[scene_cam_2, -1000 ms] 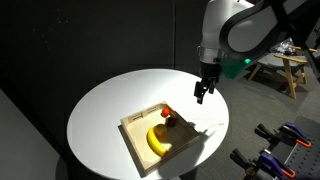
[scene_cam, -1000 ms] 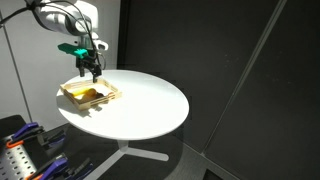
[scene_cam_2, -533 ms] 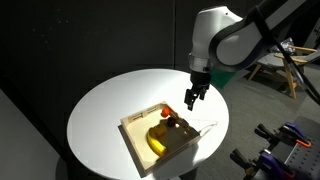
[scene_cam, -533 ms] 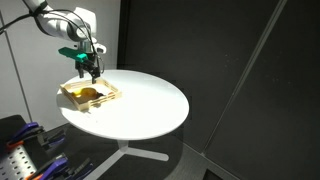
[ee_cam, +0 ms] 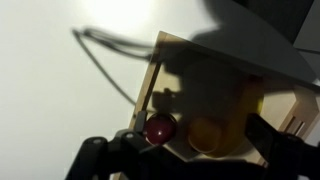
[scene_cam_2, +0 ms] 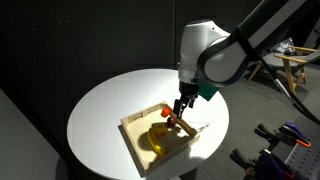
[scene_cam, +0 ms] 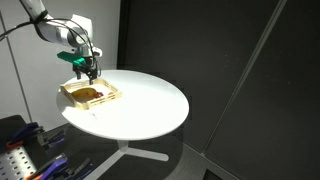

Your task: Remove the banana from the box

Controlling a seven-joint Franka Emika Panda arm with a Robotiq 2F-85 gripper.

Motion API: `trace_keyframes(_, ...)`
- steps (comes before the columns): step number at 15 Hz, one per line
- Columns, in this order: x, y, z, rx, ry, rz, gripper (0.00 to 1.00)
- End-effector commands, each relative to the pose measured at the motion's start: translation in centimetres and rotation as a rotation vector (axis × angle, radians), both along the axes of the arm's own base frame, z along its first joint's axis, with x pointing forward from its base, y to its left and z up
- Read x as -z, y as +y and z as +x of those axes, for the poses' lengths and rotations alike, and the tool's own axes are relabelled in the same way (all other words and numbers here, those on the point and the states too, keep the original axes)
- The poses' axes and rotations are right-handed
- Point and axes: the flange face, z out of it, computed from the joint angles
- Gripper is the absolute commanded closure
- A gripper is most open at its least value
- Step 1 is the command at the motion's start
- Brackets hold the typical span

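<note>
I stand near the round white table (scene_cam_2: 100, 110) and I see the box (scene_cam_2: 132, 146) close to its edge, on the side where the arm is. The banana (scene_cam_2: 153, 140) lies inside the box, flat on the floor of it, in the part that is farther from the claw. The shadow of the arm falls over it, so its yellow looks dull. In an exterior view the banana (scene_cam: 90, 93) is only a dark yellow patch in the box (scene_cam: 85, 102).

The gripper (scene_cam_2: 178, 110) hangs above the box, over the corner where a small red item (scene_cam_2: 168, 113) lies. Its fingers point down and are spread wide apart, and nothing is between them. It does not touch the banana. The fingertips are well above the rim.

In the wrist view the two dark fingers (ee_cam: 100, 160) stand far from each other at the bottom. Between them I see the red item (ee_cam: 160, 128) and, just beside it, a yellow-orange item (ee_cam: 207, 133), both inside the wooden wall (ee_cam: 150, 90).
</note>
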Motion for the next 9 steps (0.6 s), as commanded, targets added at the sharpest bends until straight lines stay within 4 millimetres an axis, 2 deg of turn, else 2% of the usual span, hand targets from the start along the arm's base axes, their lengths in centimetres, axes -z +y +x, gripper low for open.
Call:
trace_keyframes(1,0.5,1.3,1.7,-0.004,-0.017,0.0,0.0)
trace_keyframes(9,2.6,3.7,4.3,-0.062,-0.009,0.0,0.0)
